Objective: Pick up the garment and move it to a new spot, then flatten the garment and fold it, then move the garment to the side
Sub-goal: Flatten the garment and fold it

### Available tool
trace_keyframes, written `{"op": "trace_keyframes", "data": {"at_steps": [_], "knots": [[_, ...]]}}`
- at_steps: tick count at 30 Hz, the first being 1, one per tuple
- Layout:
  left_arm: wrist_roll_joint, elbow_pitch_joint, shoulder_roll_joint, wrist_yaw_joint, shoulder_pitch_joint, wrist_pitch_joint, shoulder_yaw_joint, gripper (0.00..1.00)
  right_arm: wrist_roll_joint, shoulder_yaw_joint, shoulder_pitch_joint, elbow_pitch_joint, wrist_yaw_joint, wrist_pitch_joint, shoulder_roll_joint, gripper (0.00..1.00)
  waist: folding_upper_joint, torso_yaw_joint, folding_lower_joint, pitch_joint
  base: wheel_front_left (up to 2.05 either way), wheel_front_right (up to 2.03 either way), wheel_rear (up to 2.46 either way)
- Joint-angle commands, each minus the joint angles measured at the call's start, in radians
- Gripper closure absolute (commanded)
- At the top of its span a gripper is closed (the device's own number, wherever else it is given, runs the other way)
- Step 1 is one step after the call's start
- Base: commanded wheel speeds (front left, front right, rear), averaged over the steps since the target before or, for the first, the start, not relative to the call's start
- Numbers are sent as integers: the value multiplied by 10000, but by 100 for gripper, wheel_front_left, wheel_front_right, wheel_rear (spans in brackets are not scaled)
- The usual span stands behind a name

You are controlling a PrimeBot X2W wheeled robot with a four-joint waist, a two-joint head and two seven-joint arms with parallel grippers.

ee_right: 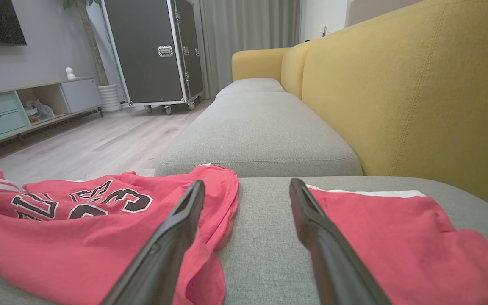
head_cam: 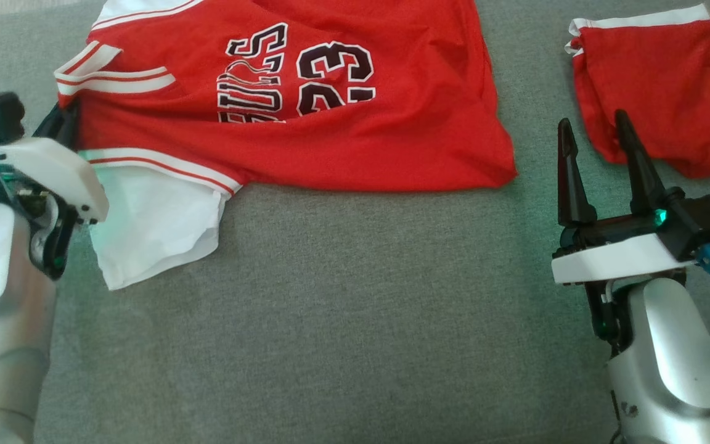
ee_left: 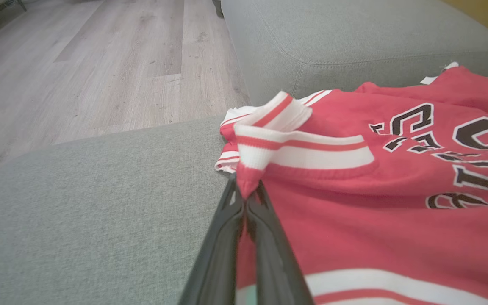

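**Left gripper pinches jersey edge, right one spread wide**

Nearest the robot, the grey seat cushion (head_cam: pixel 361 308) lies bare in front of the red jersey (head_cam: pixel 330 123). The left gripper (ee_left: pixel 247 192) is clamped on the jersey's left edge, under the striped trim. The right gripper (head_cam: pixel 593 120) is empty and hovers between the jersey's hem and a second red piece (head_cam: pixel 657 80). Wood floor (ee_left: pixel 100 63) lies beyond the cushion. In the head view, the jersey's top is cut off.

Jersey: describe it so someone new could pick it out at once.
On the grey sofa seat lie two red garments, apart. The jersey is the larger, on the robot's left, an edge pinched in the left claw. Unlike the plain folded piece on the right, it bears dark letters and the number 23.
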Motion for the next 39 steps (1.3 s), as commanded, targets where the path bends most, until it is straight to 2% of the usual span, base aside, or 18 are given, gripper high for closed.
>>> {"op": "trace_keyframes", "data": {"at_steps": [1,2,3,11,16,20,29,33,39], "knots": [[107,-77,607,-54,-504,-27,194,66,95,250,-225,-233,-9,-87,12,0,0,9,-1,-4,0,0,0],[139,31,629,-58,-571,-104,153,12,93,269,-232,-196,-9,-87,12,0,0,21,-1,-17,0,0,0],[165,128,631,-48,-622,-232,136,0,89,280,-236,-162,-9,-87,12,0,0,41,-1,-38,0,0,0],[-176,267,218,107,-225,-2158,460,0,-21,217,-128,63,-9,-87,13,0,0,418,-1,-698,0,0,0],[-590,-642,-160,-8,709,-3482,511,0,-75,69,61,186,-9,-88,13,0,0,781,-1,-1340,0,0,0],[-783,-1432,-415,84,1509,-4003,675,0,-121,78,216,314,-9,-88,13,0,0,951,-1,-1744,0,0,0],[-720,-4208,-1276,811,4476,-4408,1056,0,-210,140,729,564,-9,-88,13,0,0,1304,-1,-2477,0,0,0],[-453,-5198,-1824,944,5587,-4418,1155,0,-264,220,874,632,-9,-88,13,0,0,1278,-1,-2571,0,0,0],[-15,-5656,-2292,978,6285,-4421,1354,0,-161,290,900,581,-9,-88,13,0,0,1170,-1,-2561,0,0,0]]}}
